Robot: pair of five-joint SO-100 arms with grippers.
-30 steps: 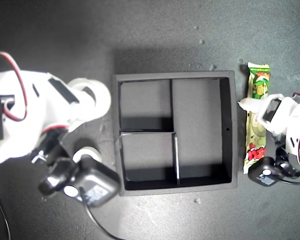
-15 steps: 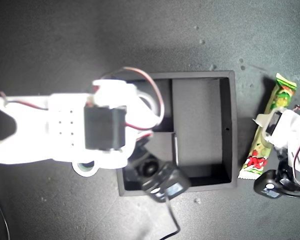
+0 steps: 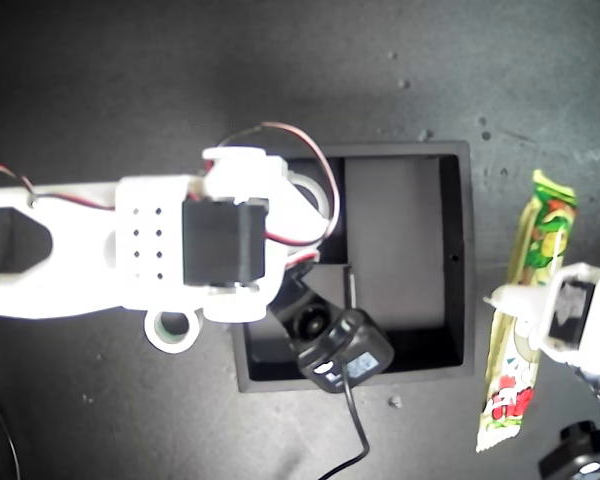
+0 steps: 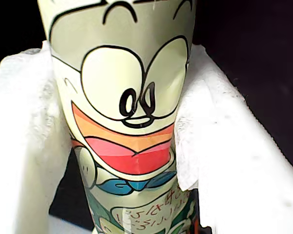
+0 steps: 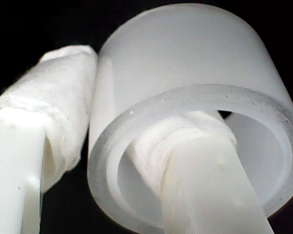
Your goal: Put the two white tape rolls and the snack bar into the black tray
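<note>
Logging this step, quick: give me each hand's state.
First hand: closed on the snack bar.
Second hand: closed on a white tape roll, one finger through its centre.

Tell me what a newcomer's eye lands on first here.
The big white arm reaching in from the exterior view's left over the black tray, its tool clamped on a white tape roll. Next, the cartoon-print snack bar at that view's right, pinched in my first tool. Another tape roll lies beside the tray.
</note>
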